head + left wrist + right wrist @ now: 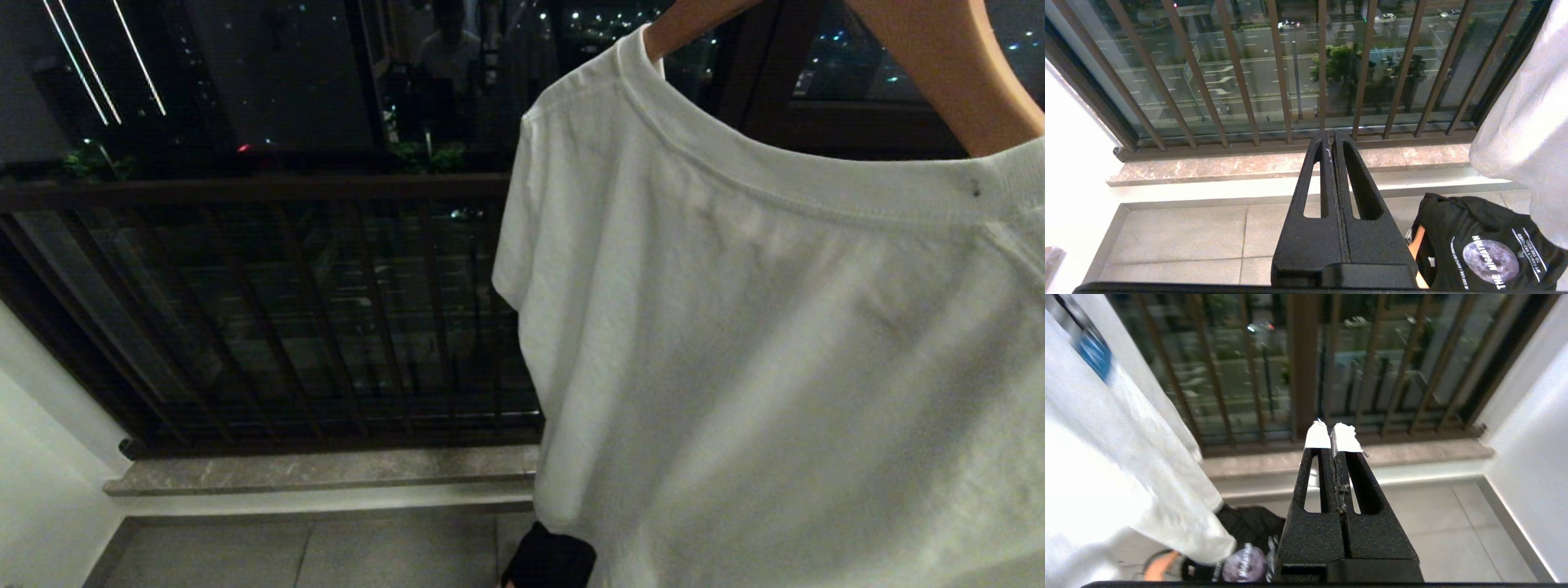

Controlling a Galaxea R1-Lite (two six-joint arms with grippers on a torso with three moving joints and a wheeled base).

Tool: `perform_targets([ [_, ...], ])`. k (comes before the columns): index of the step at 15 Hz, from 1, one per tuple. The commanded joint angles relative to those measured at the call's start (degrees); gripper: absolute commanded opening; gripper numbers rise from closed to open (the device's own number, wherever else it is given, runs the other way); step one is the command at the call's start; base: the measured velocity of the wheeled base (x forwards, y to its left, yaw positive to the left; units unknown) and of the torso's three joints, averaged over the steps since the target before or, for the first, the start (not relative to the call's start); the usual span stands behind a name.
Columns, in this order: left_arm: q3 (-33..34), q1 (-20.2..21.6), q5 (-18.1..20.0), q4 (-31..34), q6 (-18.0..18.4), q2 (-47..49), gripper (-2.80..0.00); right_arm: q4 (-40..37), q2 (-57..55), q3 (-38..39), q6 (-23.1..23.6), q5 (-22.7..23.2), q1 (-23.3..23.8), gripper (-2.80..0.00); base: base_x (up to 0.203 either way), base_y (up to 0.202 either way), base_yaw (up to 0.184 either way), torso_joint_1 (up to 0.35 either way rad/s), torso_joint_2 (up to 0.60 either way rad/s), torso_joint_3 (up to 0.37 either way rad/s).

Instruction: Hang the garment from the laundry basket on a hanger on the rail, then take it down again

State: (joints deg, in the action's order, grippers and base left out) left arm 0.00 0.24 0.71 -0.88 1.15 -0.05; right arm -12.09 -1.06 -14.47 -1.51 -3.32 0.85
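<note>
White cotton T-shirt (759,343) hangs on the pale wooden hanger (939,65); black printed garment (1482,245) lies heaped below its hem. Left claw (1331,141) and right claw (1333,435) closed, empty. Judgement: open right claw before approaching the hanger.

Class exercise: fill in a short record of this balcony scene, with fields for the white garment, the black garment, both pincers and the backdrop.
white garment: white T-shirt hanging on a wooden hanger
black garment: black printed T-shirt bunched on the floor below it
left pincer: shut, holding nothing
right pincer: shut, holding nothing, white-taped tips
backdrop: brown railing over a stone sill
</note>
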Motion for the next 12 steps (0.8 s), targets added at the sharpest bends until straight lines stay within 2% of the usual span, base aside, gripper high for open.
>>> perform_targets([
  [1,0.09,0.05,0.00,-0.04,0.00,-0.07,-2.80,0.92,1.05,3.15,0.01,-0.41,0.02,-2.80,0.000,0.000,0.000,0.000,0.00,0.000],
  [5,0.09,0.10,0.00,-0.01,0.00,-0.04,-2.80,9.40,1.06,10.71,0.29,-1.58,0.02,-2.80,0.000,0.000,0.000,0.000,0.00,0.000],
  [10,0.09,0.02,0.00,-0.01,0.00,-0.04,-2.80,9.81,1.06,11.84,2.26,-1.11,-0.06,-2.80,0.000,0.000,0.000,0.000,0.00,0.000],
  [12,0.09,0.02,0.00,-0.07,0.00,-0.04,-2.80,9.81,1.06,12.26,3.09,0.83,0.03,-2.80,0.000,0.000,0.000,0.000,0.00,0.000],
])
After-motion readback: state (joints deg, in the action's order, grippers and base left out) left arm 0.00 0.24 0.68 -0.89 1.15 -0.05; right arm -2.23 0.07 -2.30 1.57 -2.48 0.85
